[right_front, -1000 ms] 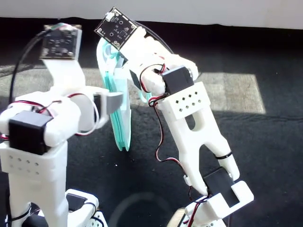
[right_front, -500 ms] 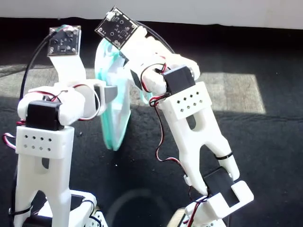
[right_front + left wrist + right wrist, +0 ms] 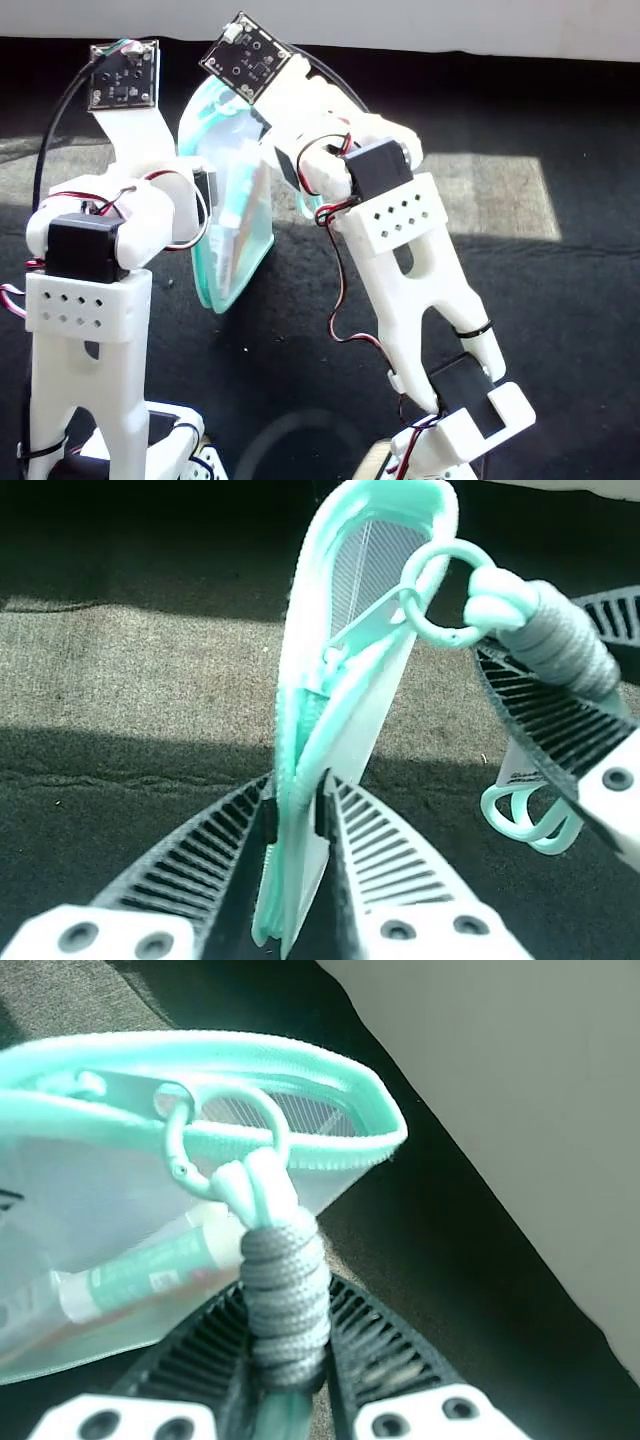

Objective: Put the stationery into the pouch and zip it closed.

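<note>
A mint-green translucent pouch [image 3: 232, 225] hangs upright in the air between my two arms. My left gripper [image 3: 297, 805] is shut on the pouch's [image 3: 340, 680] zipper edge. My right gripper [image 3: 287, 1298] is shut on a grey cord [image 3: 285, 1290] tied to the zipper pull's ring [image 3: 225, 1120] at the pouch's [image 3: 110, 1190] top end. Stationery lies inside, among it a green-labelled tube [image 3: 140, 1275]. In the left wrist view the ring [image 3: 442, 592] and cord [image 3: 555, 645] sit beside the right arm's black fingers [image 3: 545, 730].
Under the arms lies a dark mat [image 3: 560, 330] with a sunlit strip [image 3: 500, 195] across it. A pale wall [image 3: 520, 1110] stands behind. A mint loop [image 3: 525, 815] dangles from the cord's end below the right arm's fingers.
The pouch has turned from edge-on to showing its flat side, and its lower end has swung left. The left arm has shifted left with it; the right arm has stayed put.
</note>
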You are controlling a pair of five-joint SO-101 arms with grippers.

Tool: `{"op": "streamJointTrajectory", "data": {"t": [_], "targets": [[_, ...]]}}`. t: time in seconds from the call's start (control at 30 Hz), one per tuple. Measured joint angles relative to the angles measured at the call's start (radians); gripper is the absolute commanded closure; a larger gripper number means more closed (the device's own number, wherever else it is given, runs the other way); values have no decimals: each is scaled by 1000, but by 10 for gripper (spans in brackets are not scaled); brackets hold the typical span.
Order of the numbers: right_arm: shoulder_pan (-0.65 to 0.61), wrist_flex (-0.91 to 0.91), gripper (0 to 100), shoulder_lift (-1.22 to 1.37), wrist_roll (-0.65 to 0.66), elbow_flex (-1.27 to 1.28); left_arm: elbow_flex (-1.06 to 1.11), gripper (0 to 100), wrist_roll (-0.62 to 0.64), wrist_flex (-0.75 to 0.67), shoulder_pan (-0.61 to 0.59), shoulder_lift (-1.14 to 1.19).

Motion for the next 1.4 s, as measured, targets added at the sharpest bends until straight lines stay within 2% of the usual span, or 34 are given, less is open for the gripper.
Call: {"op": "streamJointTrajectory", "data": {"t": [0.2,0.33,0.43,0.53,0.7,0.9,1.0,1.07,1.13,1.23,1.4], "targets": [[-2,31,993,0,0,-2,-6,990,-86,-2,6,2],[-2,34,993,0,0,-2,-17,990,-210,-2,6,2],[-9,78,993,-29,0,-2,-17,990,-299,-2,6,2],[-18,150,993,-94,0,-2,-17,990,-321,-2,6,0],[-20,224,993,-158,-51,34,-25,990,-331,-2,17,0],[-20,224,991,-192,-120,118,-25,990,-328,49,110,0],[-21,224,929,-201,-180,133,-25,990,-331,58,115,0],[-18,224,865,-201,-258,133,-25,990,-333,58,112,0],[-5,224,845,-201,-358,133,-25,990,-333,58,84,0],[8,224,847,-201,-450,133,-26,990,-276,58,46,0],[8,183,847,-201,-471,133,-26,990,-184,58,28,0]]}}
